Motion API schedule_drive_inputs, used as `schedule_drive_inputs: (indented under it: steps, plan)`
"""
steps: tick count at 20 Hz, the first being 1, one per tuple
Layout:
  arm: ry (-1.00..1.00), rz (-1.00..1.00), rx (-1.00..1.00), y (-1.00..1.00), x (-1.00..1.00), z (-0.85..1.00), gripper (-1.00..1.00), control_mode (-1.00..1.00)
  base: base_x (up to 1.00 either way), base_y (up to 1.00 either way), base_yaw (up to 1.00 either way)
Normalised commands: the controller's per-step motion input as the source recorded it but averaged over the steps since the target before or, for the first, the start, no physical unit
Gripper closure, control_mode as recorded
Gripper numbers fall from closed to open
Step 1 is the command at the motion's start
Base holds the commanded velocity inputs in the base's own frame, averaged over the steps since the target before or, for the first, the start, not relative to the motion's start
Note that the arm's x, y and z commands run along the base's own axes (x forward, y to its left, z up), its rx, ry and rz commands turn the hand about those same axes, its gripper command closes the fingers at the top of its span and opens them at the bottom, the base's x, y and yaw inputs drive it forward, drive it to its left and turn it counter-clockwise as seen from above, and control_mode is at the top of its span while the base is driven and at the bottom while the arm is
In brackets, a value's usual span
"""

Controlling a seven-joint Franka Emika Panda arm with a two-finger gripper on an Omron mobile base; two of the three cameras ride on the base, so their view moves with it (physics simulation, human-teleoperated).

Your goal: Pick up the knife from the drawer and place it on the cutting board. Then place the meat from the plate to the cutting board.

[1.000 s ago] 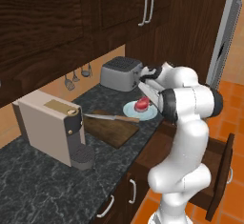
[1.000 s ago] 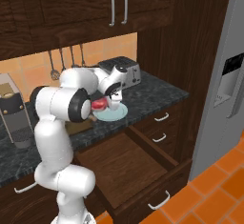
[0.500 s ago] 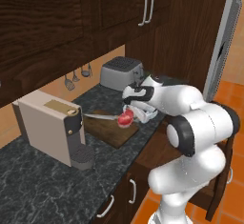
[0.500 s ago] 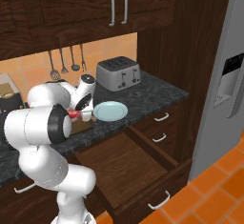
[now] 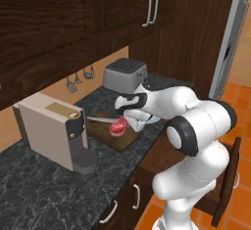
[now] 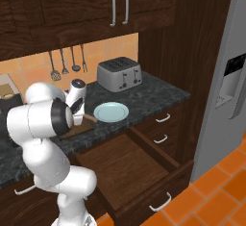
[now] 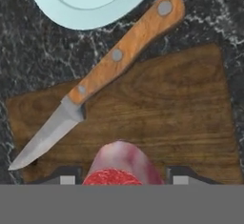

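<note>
Lying flat on the counter, the dark brown rectangular wooden cutting board was seen carrying the wooden-handled silver knife. The empty pale blue round plate was shown nearby. The red steak, previously over the plate, was clamped in the gripper above the board.

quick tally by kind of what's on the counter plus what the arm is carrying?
Knife: 1
Cutting board: 1
Plate: 1
Meat, between the jaws over the board: 1
Toaster: 1
Coffee machine: 1
Total: 6
</note>
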Motion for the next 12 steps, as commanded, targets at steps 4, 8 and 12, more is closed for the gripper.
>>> schedule_drive_inputs:
  steps: [4, 8, 12]
  plan:
    - [0.02, -0.02, 0.0, -0.08, -0.01, 0.38, -1.0, -1.0, 0.0, 0.0, 0.0]
    - [0.0, -0.04, 0.01, -0.23, -0.44, 0.52, -1.0, -1.0, 0.0, 0.0, 0.0]
    - [0.0, -0.01, 0.08, -0.65, -0.91, 0.55, -1.0, -1.0, 0.0, 0.0, 0.0]
